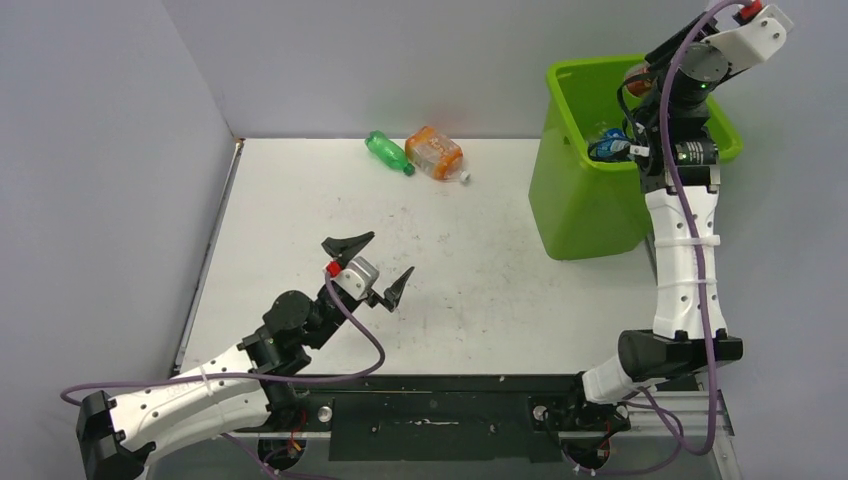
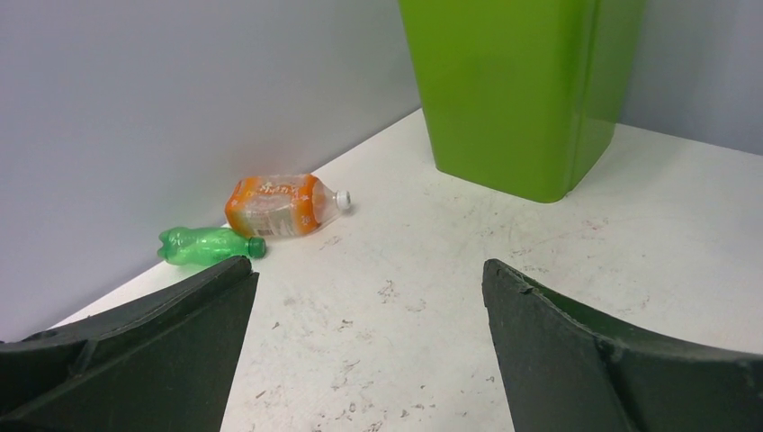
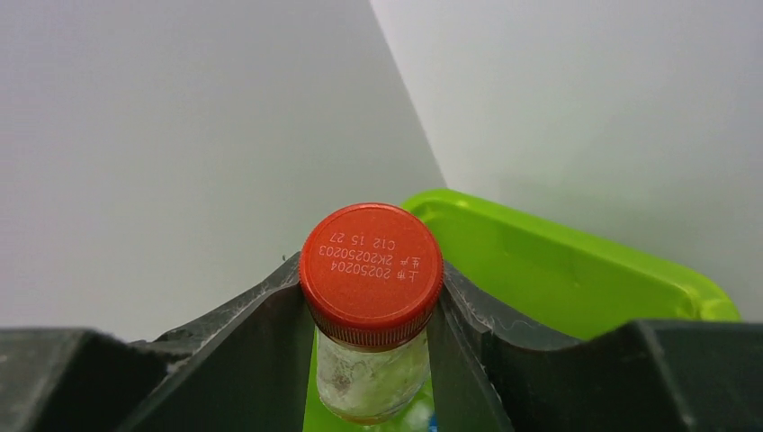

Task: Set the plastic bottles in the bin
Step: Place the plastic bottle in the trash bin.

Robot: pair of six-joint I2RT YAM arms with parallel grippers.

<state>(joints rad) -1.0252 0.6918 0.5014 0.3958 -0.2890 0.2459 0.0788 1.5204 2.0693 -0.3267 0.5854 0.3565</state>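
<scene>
While the right gripper [image 3: 371, 310] is clamped on the neck of a red-capped bottle [image 3: 371, 263], just under the cap, its arm reaches high over the bin [image 1: 583, 205], whose lime rim shows behind and below the fingers in the wrist view. A neck grip leaves the clear body hanging free beneath the jaws, so an opening here would likely let it fall straight in. Whether the bottle hangs wholly inside the rim line cannot be told. At least one blue-labelled bottle [image 1: 612, 140] already lies inside the bin.

The left gripper [image 1: 378, 262] is held well above the middle of the table [image 1: 290, 200], its fingers spread wide and holding nothing. It faces the far edge, where a green bottle [image 1: 388, 152] and an orange bottle [image 1: 435, 153] lie on their sides, close together at the foot of the wall [image 1: 400, 60] and well apart from the bin. The wide opening suits the fatter orange bottle. Both lie near the wall, so an approach from the table side appears the safer course. Judged so, one drop and two pickups remain.
</scene>
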